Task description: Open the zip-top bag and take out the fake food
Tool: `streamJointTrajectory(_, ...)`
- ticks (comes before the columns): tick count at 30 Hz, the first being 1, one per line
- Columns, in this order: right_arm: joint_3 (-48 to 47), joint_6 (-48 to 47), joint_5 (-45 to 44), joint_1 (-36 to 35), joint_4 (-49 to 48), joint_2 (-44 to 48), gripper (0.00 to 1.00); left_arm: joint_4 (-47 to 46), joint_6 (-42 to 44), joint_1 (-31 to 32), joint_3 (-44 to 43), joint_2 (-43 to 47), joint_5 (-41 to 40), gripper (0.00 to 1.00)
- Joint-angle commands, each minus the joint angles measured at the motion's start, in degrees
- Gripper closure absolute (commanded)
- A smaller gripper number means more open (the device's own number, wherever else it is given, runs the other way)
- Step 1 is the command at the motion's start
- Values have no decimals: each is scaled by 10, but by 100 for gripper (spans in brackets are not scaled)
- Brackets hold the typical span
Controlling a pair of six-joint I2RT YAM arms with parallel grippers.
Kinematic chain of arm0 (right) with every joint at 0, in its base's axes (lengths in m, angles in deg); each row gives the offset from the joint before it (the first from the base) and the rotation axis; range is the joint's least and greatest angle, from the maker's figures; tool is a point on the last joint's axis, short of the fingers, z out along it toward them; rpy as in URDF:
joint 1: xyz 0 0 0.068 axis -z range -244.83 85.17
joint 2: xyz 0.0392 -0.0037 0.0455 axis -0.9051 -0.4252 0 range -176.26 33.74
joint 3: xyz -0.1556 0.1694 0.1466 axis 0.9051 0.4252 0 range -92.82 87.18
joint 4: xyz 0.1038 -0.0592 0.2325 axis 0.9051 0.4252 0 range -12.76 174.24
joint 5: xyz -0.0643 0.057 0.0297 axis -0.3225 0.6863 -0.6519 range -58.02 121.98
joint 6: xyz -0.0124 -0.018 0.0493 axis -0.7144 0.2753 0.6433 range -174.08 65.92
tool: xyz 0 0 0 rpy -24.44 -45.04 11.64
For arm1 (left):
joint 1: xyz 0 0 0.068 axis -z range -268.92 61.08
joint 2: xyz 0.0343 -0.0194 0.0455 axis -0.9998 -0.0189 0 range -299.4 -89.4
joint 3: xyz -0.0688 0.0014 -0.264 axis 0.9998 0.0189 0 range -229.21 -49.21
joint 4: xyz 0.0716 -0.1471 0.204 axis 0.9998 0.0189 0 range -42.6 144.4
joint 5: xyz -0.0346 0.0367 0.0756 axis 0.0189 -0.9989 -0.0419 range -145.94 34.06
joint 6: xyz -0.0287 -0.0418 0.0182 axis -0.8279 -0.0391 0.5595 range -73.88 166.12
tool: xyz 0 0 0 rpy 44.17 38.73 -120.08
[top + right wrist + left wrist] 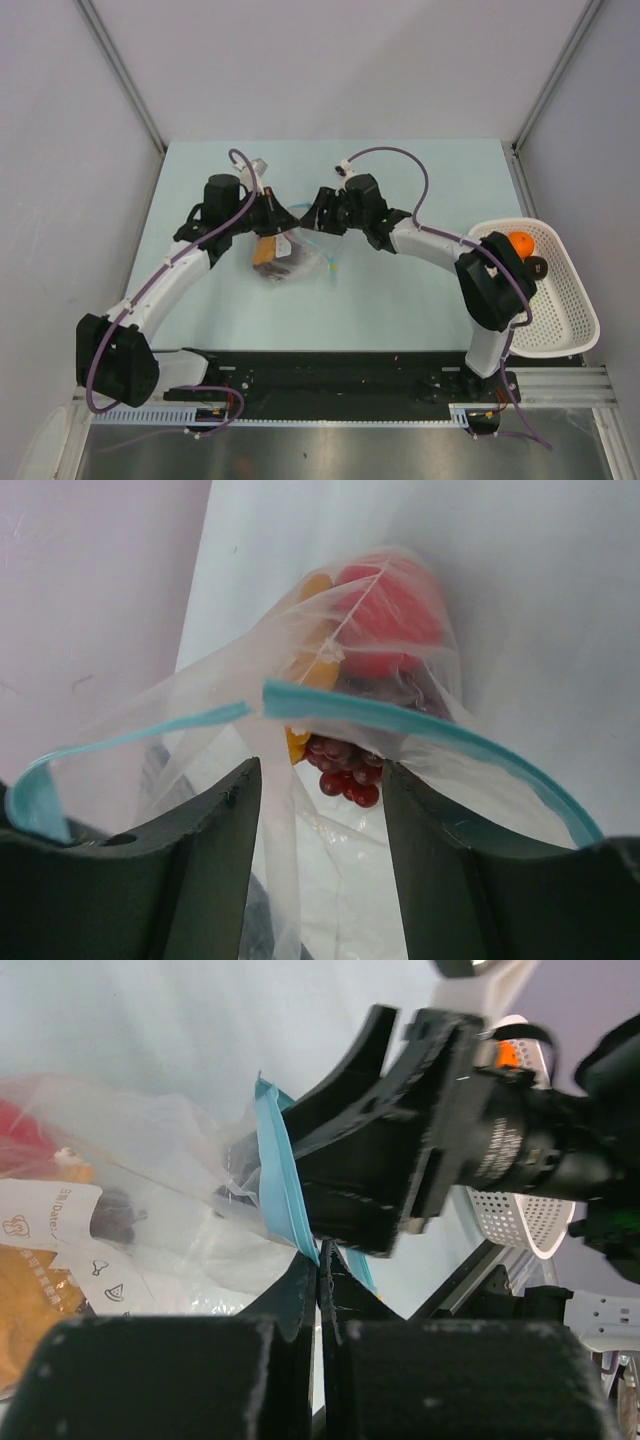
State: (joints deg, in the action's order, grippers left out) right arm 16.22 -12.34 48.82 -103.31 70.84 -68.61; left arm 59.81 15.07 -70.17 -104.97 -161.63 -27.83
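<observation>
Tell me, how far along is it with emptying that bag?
Done: an orange ball sits in the basket. In hand: the left gripper pinches the blue strip of the bag; the right gripper, open, straddles it; the mouth looks partly open. Left: the red ball and grapes are inside.

The overhead camera, fixed above and behind the arms [170, 275], looked steeply down on the whole pale counter [400, 300], from the arm bases at the bottom of its frame to the far walls, with the white basket [565, 310] at the right edge. The right wrist camera peered forward through the gap of the right hand [320, 780], so near the zip-top bag [400, 720] that it filled the frame. The left wrist camera sat low behind the left hand [320, 1275], facing across the counter toward the right hand and the basket beyond. All three views shared the bag at mid-counter; the overhead and left wrist views shared the basket too.
</observation>
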Motion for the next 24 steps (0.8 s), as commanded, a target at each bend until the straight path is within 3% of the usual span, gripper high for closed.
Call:
streamJointTrajectory(1,-35,28,33,-16,-71,-36,46,-3,-4,9,-42,3,-5,100)
streamJointTrajectory(13,-47,137,27,-29,-186,-134,55,30,3,50,-79,-34,-3,100)
streamJointTrajectory(24,-57,200,21,-31,-227,-185,50,24,-1,64,-63,-29,0,100)
